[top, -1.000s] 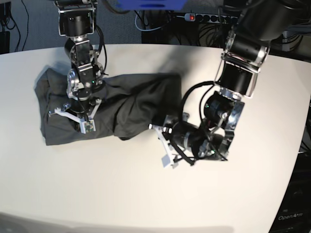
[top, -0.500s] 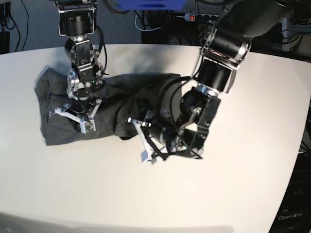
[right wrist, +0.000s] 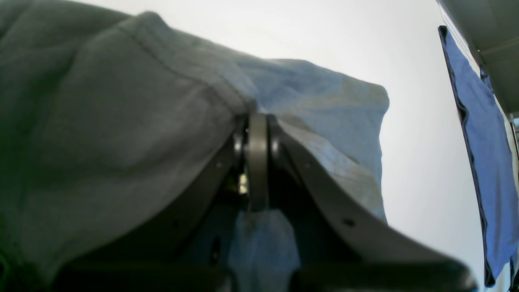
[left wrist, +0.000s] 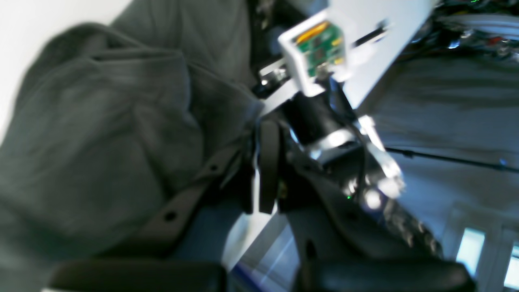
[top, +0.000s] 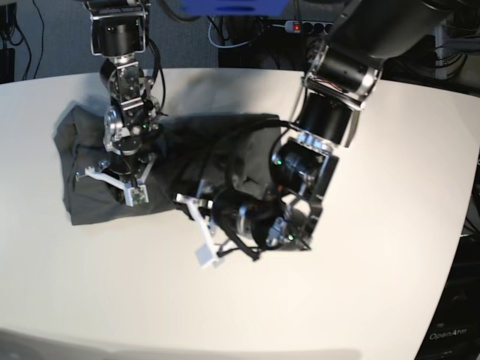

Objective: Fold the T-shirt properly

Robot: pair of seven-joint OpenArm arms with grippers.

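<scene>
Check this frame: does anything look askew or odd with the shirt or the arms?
The T-shirt lies bunched and wrinkled, not flat, its right part hidden under the left arm. Only the right gripper is shut on its cloth. Nothing looks damaged.

T-shirt [top: 90,199]: soft matt charcoal cloth, wrinkled. Table [top: 390,247] under T-shirt: smooth matt white. Arm housings above T-shirt: glossy black plastic, bright metal brackets.

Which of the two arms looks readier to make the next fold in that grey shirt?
Probably the left gripper: shut on nothing, it hangs over bare table. The right gripper pins cloth low.
</scene>
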